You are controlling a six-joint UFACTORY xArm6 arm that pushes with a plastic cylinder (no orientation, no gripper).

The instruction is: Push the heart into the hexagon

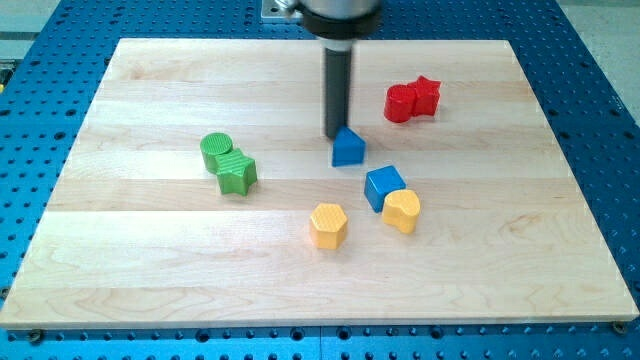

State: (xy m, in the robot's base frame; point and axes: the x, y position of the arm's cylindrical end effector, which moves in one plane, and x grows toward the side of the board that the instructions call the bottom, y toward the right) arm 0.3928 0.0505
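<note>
Nearest the view's bottom edge, the yellow hexagon [328, 225] is sitting on the desk [150, 260], with the yellow heart [402, 211] just to its right, a small gap showing between them.

Largest first: the wooden desk is lying on a blue perforated base [40, 345]. The rod is coming down from the view's top centre. My tip [334, 136] is resting at the upper-left edge of the blue triangle [348, 147], touching or nearly so; cannot tell which. The tool is a bare rod with no jaws, so open or closed does not apply; it is holding nothing.

Blocks: two red ones [413, 99] are touching each other at upper right, one star-like. Two green ones [228, 163] are touching at left, the upper one round. A blue cube [384, 186] is sitting against the heart's upper-left side.

Risks, as judgement: the tip is standing well apart from the heart, on the wrong side. Travelling straight down would be dragging the triangle and cube along. Pushing the heart off-centre would be spinning it past the hexagon, or catching the cube with it.
</note>
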